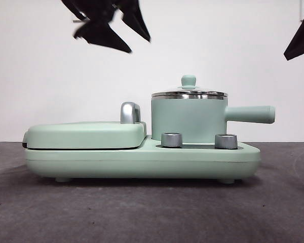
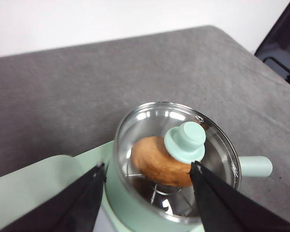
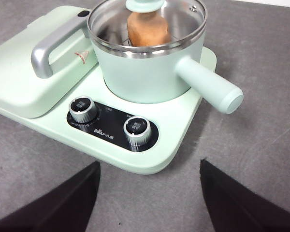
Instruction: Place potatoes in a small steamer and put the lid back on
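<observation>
Potatoes [image 2: 160, 164] are sitting inside the small steamer [image 1: 188, 120] at centre right of the front frame, with the lid [image 1: 189, 92] resting on its rim. We are seeing the left end effector [image 2: 147, 169] hanging directly above the knob, partly open and holding nothing; the right end effector [image 3: 150, 166] is waiting open and empty, farther off over the tabletop [image 1: 142, 212].
</observation>
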Robot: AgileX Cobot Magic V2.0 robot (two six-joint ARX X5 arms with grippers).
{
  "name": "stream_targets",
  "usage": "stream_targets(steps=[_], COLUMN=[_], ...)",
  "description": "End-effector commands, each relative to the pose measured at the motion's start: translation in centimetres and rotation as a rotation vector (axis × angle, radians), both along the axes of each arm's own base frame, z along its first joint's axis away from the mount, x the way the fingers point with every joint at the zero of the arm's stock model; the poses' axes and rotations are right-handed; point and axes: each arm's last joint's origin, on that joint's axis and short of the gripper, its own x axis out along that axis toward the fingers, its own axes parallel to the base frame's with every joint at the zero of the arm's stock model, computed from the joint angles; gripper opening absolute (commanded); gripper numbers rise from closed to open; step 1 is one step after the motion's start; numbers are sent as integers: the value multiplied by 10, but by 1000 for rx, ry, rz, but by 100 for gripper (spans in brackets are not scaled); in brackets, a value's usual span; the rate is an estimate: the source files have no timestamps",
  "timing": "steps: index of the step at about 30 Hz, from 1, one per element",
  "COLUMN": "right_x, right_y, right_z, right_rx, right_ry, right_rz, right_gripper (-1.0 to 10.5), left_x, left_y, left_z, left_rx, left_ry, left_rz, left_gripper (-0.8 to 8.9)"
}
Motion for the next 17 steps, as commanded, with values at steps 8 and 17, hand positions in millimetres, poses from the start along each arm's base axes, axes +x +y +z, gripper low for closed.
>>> stream_targets(steps=[8,17], right_x=[0,0], right_y=[1,1], right_z=[1,-2], right_rx=[-2,-12], right_ry=[-4,20], right_rz=[9,10], right_gripper=[324,324], left_x=[-54,-119], left_y=[33,74], left_z=[-26,-63], left_rx=[20,-34], left_ry=[42,130], left_rz=[6,101], left_gripper=[279,279])
